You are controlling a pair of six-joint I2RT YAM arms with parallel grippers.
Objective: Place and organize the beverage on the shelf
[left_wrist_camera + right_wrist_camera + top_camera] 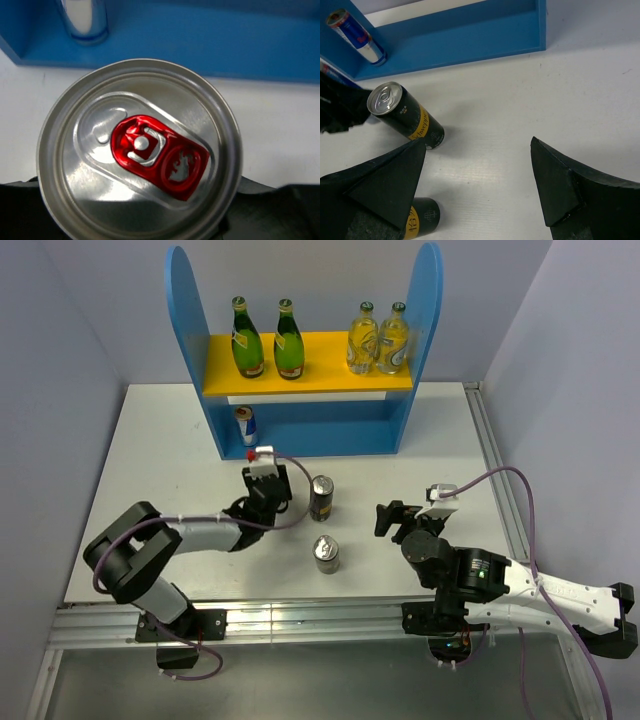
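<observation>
The blue shelf stands at the back. Two green bottles stand on the left of its yellow board. One silver-blue can stands on the lower tier at the left, and it also shows in the left wrist view. My left gripper is shut on a second silver-blue can with a red tab, just in front of the lower tier. Two dark black-gold cans stand on the table. My right gripper is open and empty, right of them.
Two pale yellow glass bottles stand on the right of the yellow board. The right wrist view shows both dark cans left of its fingers. White table lies bare right of the shelf.
</observation>
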